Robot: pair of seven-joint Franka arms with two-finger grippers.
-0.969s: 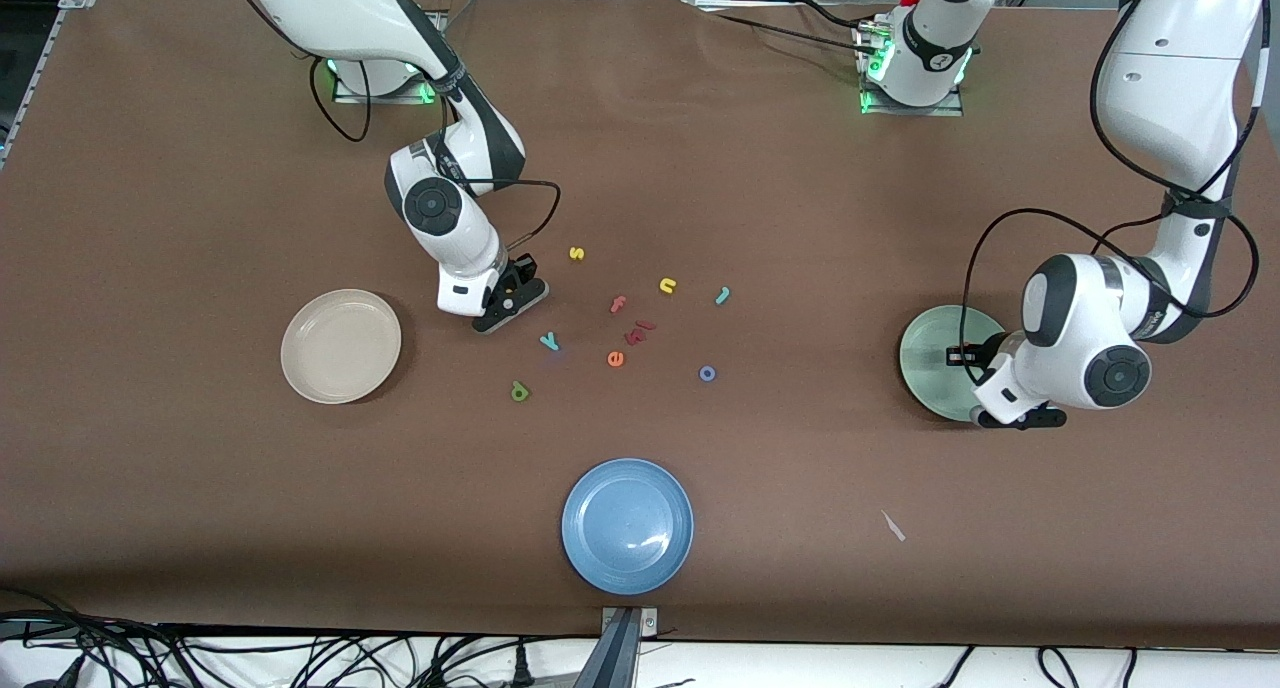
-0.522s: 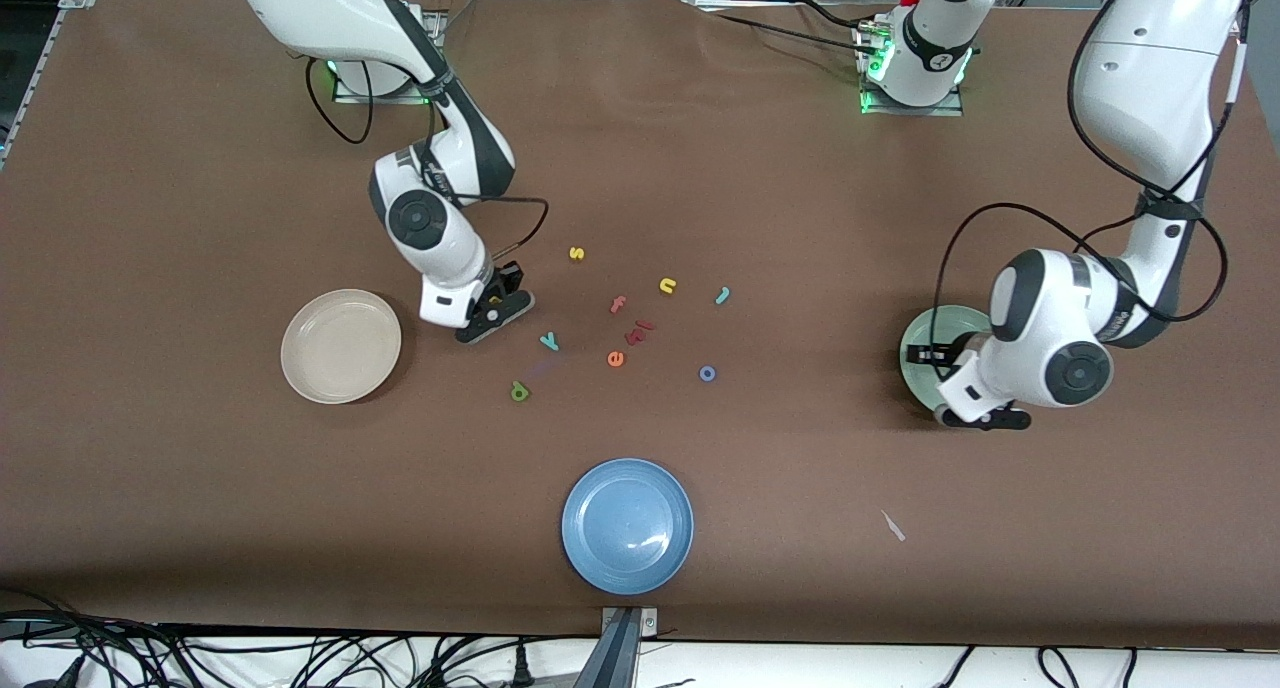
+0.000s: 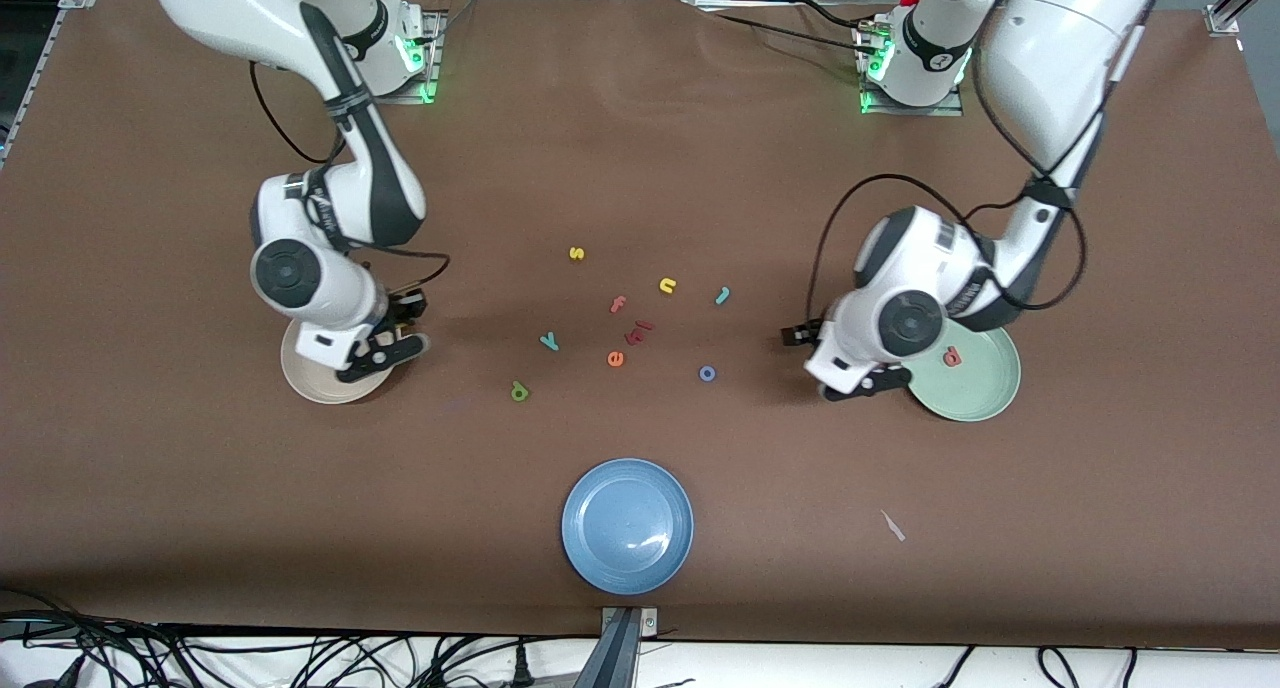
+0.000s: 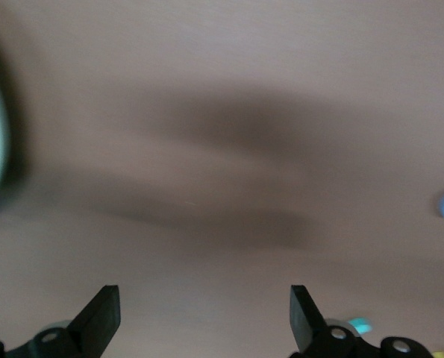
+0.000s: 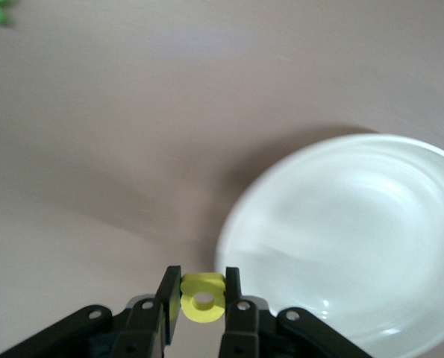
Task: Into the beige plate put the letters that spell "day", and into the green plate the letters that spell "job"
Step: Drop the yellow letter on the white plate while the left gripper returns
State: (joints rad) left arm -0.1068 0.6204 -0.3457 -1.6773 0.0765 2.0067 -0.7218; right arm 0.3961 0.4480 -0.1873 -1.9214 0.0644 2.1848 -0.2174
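My right gripper hangs over the rim of the beige plate, at the side toward the letters. It is shut on a yellow round-bowled letter, with the plate just beside it. My left gripper is open and empty over bare table beside the green plate, its fingers wide apart. A pinkish-red "b" lies in the green plate. On the table between the arms lie the teal "y", the green letter, the blue "o" and the teal "j".
Other loose letters lie in the same cluster: a yellow "s", a yellow "n", a reddish "f", a red piece and an orange "e". A blue plate sits near the table's front edge.
My right gripper carried the yellow letter from the cluster to the beige plate's rim. My left gripper opened, left the "b" in the green plate and moved off it toward the letters.
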